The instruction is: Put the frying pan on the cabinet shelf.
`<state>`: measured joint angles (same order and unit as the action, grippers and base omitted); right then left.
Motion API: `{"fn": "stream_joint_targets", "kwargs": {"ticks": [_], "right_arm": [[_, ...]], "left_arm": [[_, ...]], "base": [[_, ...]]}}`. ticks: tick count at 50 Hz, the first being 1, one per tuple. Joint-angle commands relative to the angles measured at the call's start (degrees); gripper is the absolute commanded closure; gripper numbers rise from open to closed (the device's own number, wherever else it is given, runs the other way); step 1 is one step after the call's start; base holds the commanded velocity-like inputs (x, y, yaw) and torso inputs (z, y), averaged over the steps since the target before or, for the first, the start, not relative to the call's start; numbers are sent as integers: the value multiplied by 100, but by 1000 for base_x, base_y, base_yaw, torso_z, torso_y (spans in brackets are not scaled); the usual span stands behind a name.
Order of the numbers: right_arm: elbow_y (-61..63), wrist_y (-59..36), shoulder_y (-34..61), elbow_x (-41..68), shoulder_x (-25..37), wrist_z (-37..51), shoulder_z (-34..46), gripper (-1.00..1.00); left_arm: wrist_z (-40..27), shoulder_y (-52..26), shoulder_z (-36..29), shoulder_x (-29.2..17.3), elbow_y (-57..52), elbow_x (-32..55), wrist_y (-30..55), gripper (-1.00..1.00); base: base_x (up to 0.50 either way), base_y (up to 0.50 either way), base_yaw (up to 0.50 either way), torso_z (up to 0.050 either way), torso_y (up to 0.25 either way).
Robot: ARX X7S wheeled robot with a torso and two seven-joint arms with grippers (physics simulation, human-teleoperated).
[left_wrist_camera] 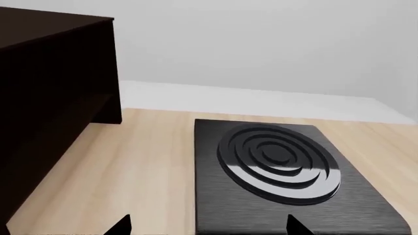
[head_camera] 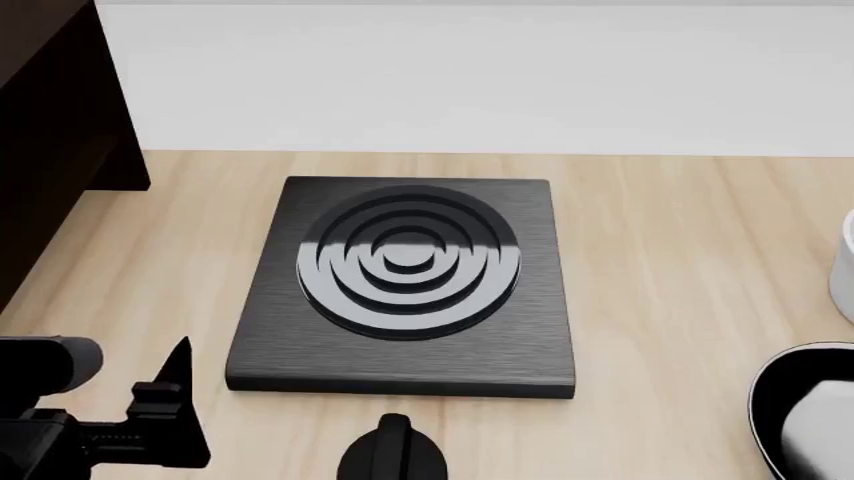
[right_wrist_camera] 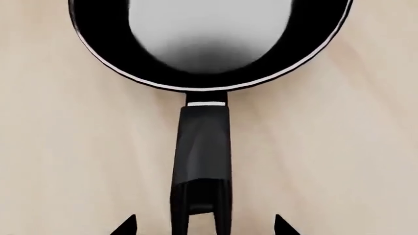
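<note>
The frying pan (right_wrist_camera: 207, 44), black with a glossy grey-white inside, lies on the light wooden table, its long handle (right_wrist_camera: 202, 147) pointing at my right gripper (right_wrist_camera: 202, 226). That gripper is open, its two fingertips standing wide on either side of the handle's loop end without touching it. In the head view only the pan's rim (head_camera: 801, 410) shows at the lower right. The dark brown cabinet shelf (left_wrist_camera: 52, 98) (head_camera: 54, 120) stands at the far left. My left gripper (left_wrist_camera: 209, 226) (head_camera: 280, 410) is open and holds nothing, just in front of the burner plate's near left corner.
A square black burner plate (head_camera: 407, 265) (left_wrist_camera: 281, 161) with concentric rings lies mid-table. A white bowl (head_camera: 843, 265) peeks in at the right edge. A white wall runs behind the table.
</note>
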<state>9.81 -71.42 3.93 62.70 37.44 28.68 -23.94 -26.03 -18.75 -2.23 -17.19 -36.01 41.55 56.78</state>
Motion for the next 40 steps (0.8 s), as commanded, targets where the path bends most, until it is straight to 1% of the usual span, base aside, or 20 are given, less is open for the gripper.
{"fn": "stream_joint_targets", "kwargs": {"ticks": [1,8,13,14,19,29,35,40], "right_arm": [[-218,341,-270,-232,-94,-257,126,-100],[-154,397,-395,-238,-126,-288,135,-100],[113,333,-487,-82,-91,-195,-41,-100],[176,296,-500,-39,-88,-148,-74,100],[521,278,-514,86,-74,24,-247,100],[1171,-207,-320,676,89,522,-453,100],[1500,-595,57,1234,226,1029,-545,100],[1597,-965,617,2007,332,1663,-472,100]], "left_arm": [[29,33,46,12,43,88,-63,-100],[38,52,-14,-2,79,49,-117,-100],[13,49,0,3,74,32,-174,-100],[14,54,2,6,80,37,-180,-100],[1,56,-9,-5,68,60,-170,-100],[-20,59,4,-34,66,86,-188,-100],[-68,42,19,-43,23,134,-150,-100],[-90,33,19,-37,8,171,-136,-100]], "base": [[0,0,0,0,0],[1,0,0,0,0],[0,-1,0,0,0],[0,0,0,0,0],[0,0,0,0,0],[0,0,0,0,0],[0,0,0,0,3],[0,0,0,0,0]]}}
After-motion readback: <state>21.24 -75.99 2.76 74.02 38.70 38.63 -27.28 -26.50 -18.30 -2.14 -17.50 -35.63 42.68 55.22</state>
